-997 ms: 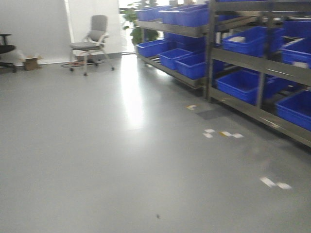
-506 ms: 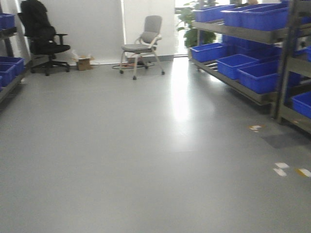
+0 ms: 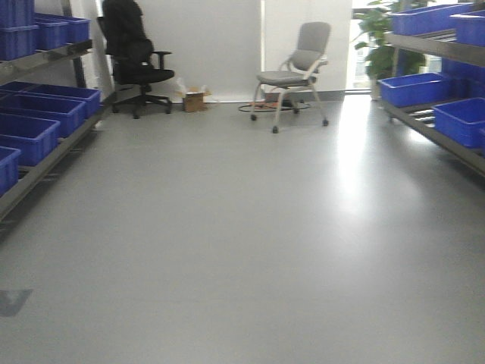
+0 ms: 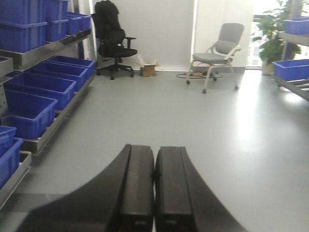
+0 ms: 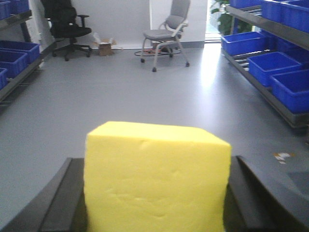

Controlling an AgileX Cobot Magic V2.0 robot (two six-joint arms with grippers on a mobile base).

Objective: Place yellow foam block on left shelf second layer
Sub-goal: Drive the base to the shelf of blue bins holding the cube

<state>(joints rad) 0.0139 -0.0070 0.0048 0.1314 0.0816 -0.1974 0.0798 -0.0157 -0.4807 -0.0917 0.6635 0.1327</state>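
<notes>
The yellow foam block (image 5: 154, 179) fills the lower middle of the right wrist view, held between the two black fingers (image 5: 63, 203) of my right gripper (image 5: 155, 193), well above the floor. My left gripper (image 4: 154, 188) is shut with its black pads pressed together and nothing between them. The left shelf (image 3: 45, 57) with blue bins stands at the left edge of the front view; it also shows in the left wrist view (image 4: 46, 48). Neither gripper shows in the front view.
A right shelf (image 3: 436, 45) holds blue bins (image 3: 413, 87). A black office chair (image 3: 136, 64), a small cardboard box (image 3: 195, 100) and a grey chair (image 3: 295, 72) stand by the far wall. A potted plant (image 3: 373, 30) is at the back right. Grey floor (image 3: 242, 250) lies between the shelves.
The front view has swung left: the right shelf has slid toward the right edge, the grey chair has moved right, and the black chair and left shelf have come into view.
</notes>
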